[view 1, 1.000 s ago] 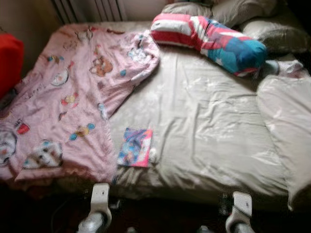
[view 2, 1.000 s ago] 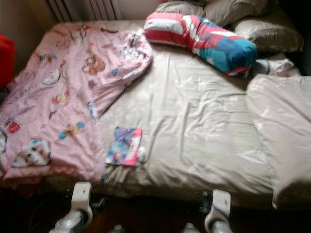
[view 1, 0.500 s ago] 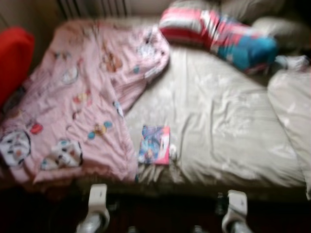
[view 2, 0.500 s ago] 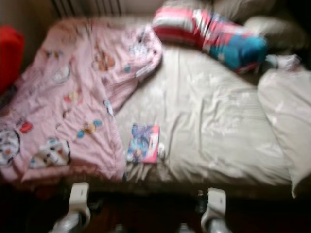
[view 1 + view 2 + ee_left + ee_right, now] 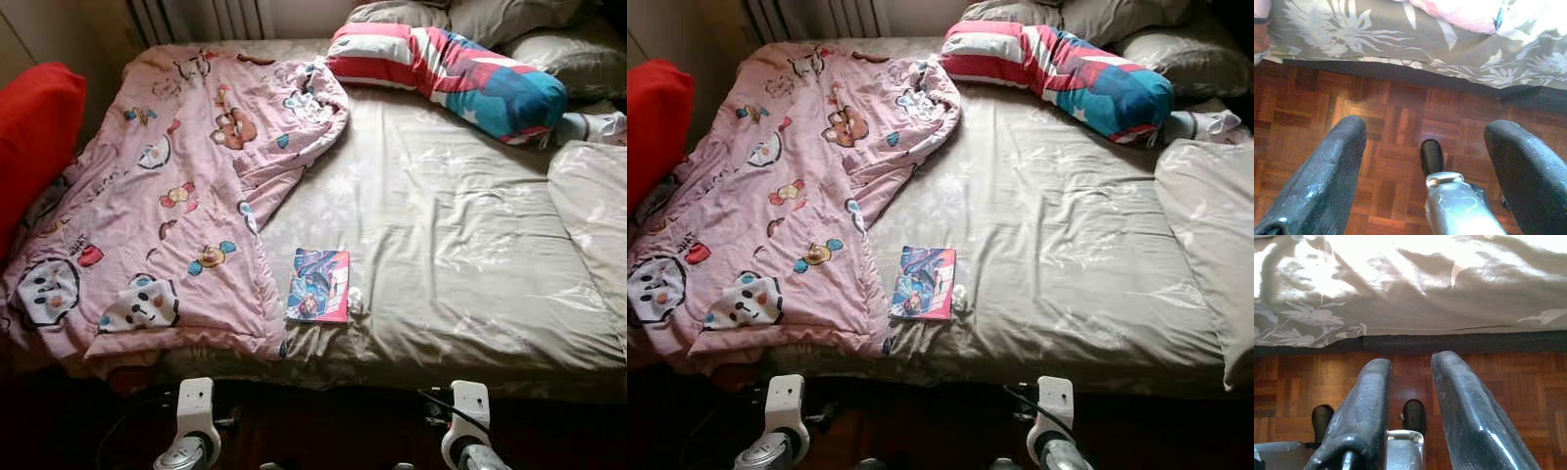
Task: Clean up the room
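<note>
Right now your nearest piece of clutter is the small book (image 5: 318,285), lying flat on the bed (image 5: 460,245) close to its near edge, ahead of and above both grippers and roughly midway between them. You can judge it thin, light and fairly stiff, with a glossy cover that may slide on the sheet; because it lies flat, you would do best to take it by its near short edge, or nudge it toward the mattress edge so a finger can get under it. A small white scrap (image 5: 356,300) sits touching its right side; it is too small to identify. Just left of the book, the pink blanket (image 5: 167,196) sprawls rumpled across the left half of the bed, soft and floppy, likely to drag and bunch, so grab it at a corner or hem. Farther ahead, at the head of the bed, lies a striped red, white and blue bolster (image 5: 446,69) with grey pillows (image 5: 578,59) beyond it, and a red cushion (image 5: 34,137) sits off to the far left. Your left gripper (image 5: 1425,171) hangs low over the parquet floor (image 5: 1396,122) with its fingers spread wide and empty; your right gripper (image 5: 1410,401) also hangs at the bed's foot, fingers only narrowly apart, holding nothing.
</note>
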`<state>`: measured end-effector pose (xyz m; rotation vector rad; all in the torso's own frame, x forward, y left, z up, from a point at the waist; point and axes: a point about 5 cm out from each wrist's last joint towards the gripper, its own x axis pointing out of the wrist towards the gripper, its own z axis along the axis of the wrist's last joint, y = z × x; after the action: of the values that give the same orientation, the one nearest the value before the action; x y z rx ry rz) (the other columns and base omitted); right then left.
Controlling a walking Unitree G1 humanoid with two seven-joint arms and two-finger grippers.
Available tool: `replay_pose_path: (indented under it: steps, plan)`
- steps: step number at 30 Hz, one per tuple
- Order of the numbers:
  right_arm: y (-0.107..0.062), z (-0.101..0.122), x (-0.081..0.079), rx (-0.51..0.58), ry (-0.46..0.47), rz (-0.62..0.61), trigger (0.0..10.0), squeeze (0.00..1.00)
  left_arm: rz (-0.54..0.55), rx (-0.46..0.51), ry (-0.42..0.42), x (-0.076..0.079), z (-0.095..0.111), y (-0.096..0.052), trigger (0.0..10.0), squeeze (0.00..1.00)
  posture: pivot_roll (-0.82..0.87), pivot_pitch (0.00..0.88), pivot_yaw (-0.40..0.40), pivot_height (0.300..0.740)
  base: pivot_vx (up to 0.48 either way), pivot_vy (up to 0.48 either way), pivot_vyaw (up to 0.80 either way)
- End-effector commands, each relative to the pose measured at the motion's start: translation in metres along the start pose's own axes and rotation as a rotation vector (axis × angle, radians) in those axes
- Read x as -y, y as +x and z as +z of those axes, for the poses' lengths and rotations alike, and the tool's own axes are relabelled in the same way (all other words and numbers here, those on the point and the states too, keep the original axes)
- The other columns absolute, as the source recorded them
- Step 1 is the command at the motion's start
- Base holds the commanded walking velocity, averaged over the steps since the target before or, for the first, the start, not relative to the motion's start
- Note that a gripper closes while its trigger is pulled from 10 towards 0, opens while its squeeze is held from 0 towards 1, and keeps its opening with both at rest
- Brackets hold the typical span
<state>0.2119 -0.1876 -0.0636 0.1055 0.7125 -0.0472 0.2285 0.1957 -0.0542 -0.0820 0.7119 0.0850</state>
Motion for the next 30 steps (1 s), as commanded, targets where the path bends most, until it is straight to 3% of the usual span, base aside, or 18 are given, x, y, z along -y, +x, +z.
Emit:
replay_pose_path:
  steps: [1, 7, 17, 30]
  plan:
    - [-0.002, -0.007, -0.003, -0.018, -0.024, 0.018, 10.0, 0.0, 0.025, -0.032, -0.025, -0.009, -0.012, -0.004, 10.0, 0.0, -0.11, 0.177, 0.055, 0.74, 0.0, 0.0, 0.8]
    - [-0.003, -0.009, 0.0, -0.029, -0.02, 0.007, 10.0, 0.0, 0.024, -0.035, -0.027, -0.007, -0.013, -0.004, 10.0, 0.0, -0.11, 0.179, 0.053, 0.74, 0.0, 0.0, 0.79]
    - [-0.002, -0.003, 0.009, -0.02, -0.014, -0.005, 10.0, 0.0, 0.025, -0.03, -0.05, -0.003, -0.012, -0.004, 10.0, 0.0, -0.12, 0.2, 0.015, 0.74, 0.0, 0.0, 0.0]
    - [-0.002, -0.002, 0.01, -0.022, -0.044, 0.004, 10.0, 0.0, 0.04, -0.036, -0.07, -0.005, -0.016, -0.005, 10.0, 0.0, -0.12, 0.214, 0.008, 0.74, 0.0, 0.0, 0.0]
